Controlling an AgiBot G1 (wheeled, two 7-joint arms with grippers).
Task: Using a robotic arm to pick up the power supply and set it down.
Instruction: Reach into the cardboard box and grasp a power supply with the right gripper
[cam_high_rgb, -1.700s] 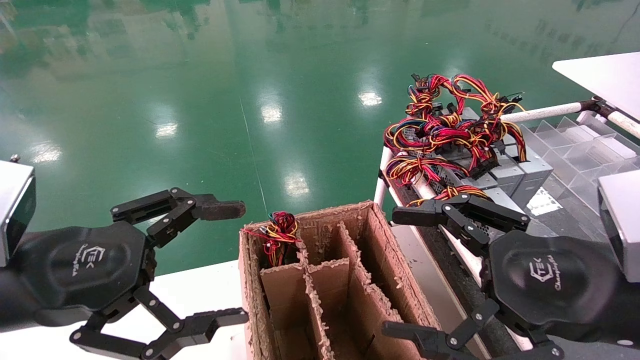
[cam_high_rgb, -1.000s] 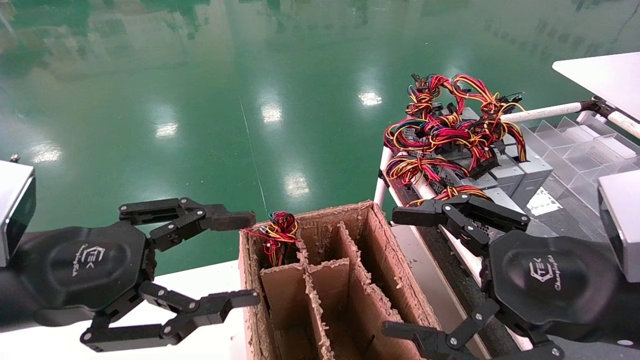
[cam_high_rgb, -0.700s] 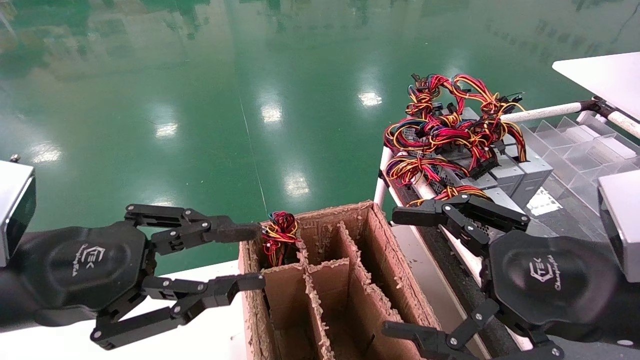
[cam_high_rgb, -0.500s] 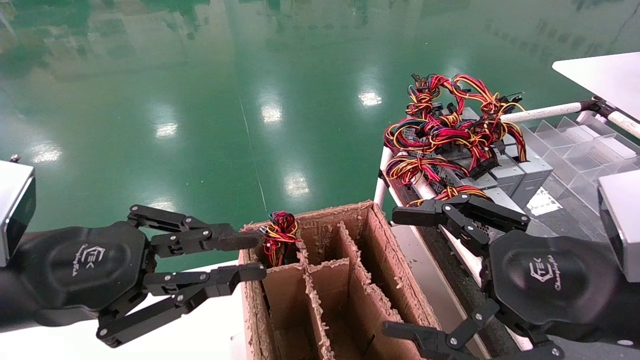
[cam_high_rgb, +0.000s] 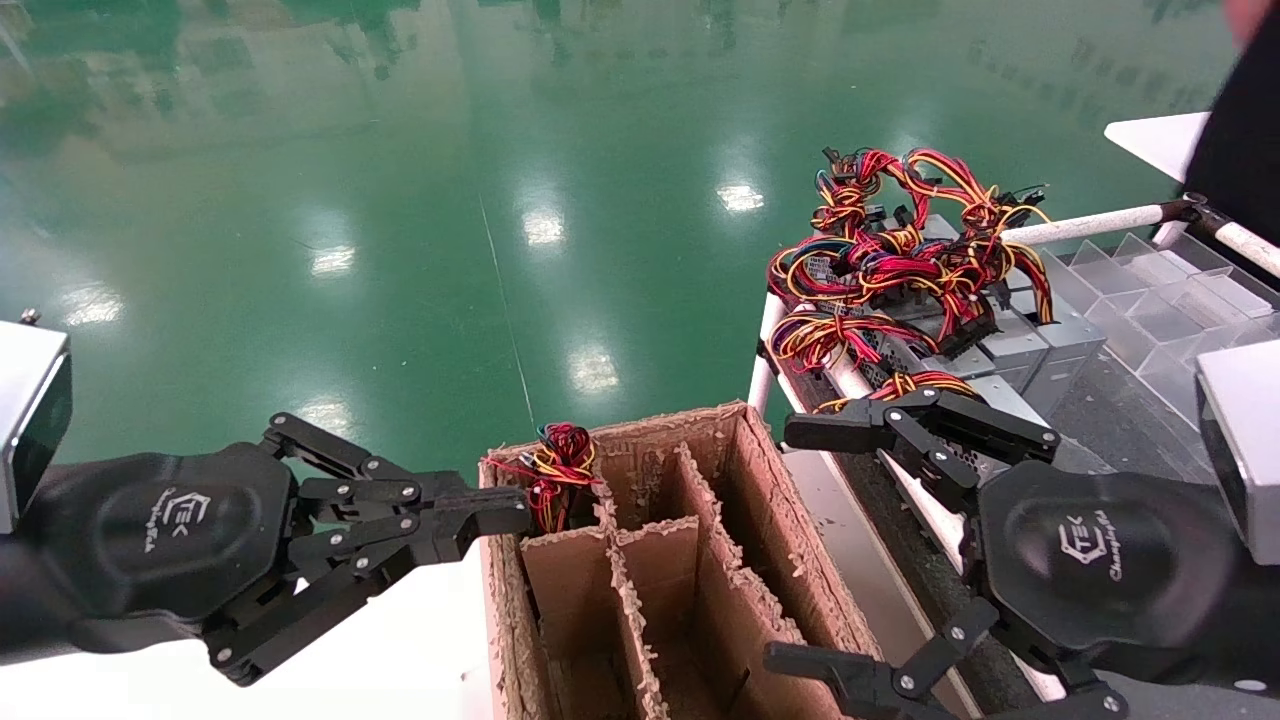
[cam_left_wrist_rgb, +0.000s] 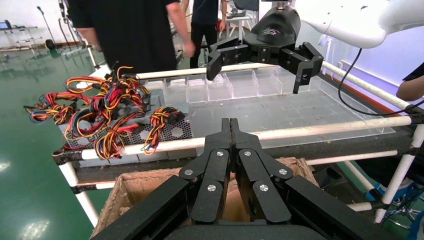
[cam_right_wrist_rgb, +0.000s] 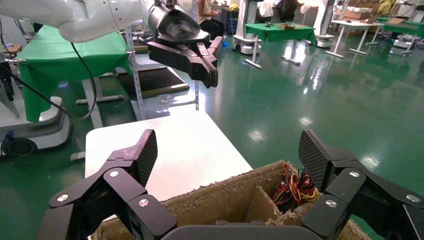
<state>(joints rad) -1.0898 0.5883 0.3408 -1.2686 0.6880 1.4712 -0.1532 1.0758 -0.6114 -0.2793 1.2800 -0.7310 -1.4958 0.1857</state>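
- The cardboard box (cam_high_rgb: 770, 520) stands between the two grippers, split by ragged cardboard dividers into narrow cells; the far cell on the robot's left holds a wire bundle (cam_high_rgb: 555, 465) of red, yellow and blue leads that pokes up above the rim; whatever it is attached to lies hidden deep in the cell; the other cells show only frayed brown walls
- The left gripper (cam_high_rgb: 505, 515) hovers at the box's left wall, just beside that wire bundle, over the white table (cam_high_rgb: 400, 640); its fingers are pressed together with nothing between them, as the left wrist view confirms (cam_left_wrist_rgb: 230, 135)
- The right gripper (cam_high_rgb: 790, 545) sits at the box's right side, fingers spread wide apart and holding nothing; one finger reaches over the rack edge, the other lies low beside the box's near right corner
- The power supply (cam_high_rgb: 985, 390), a grey metal box, lies on the rack (cam_high_rgb: 765, 330) to the robot's right, just behind the right gripper's upper finger; its compact bundle of orange, yellow and red wires rests on top of it; the gripper is not touching it
- Behind it on the same rack, more grey units (cam_high_rgb: 1040, 340) stand in a row, their long wires (cam_high_rgb: 900, 250) looped and tangled together on top
- Farther along the rack sits a clear plastic tray (cam_high_rgb: 1150, 290) divided into small compartments; no contents can be made out in them
- A person in black (cam_left_wrist_rgb: 125, 30) stands behind the rack
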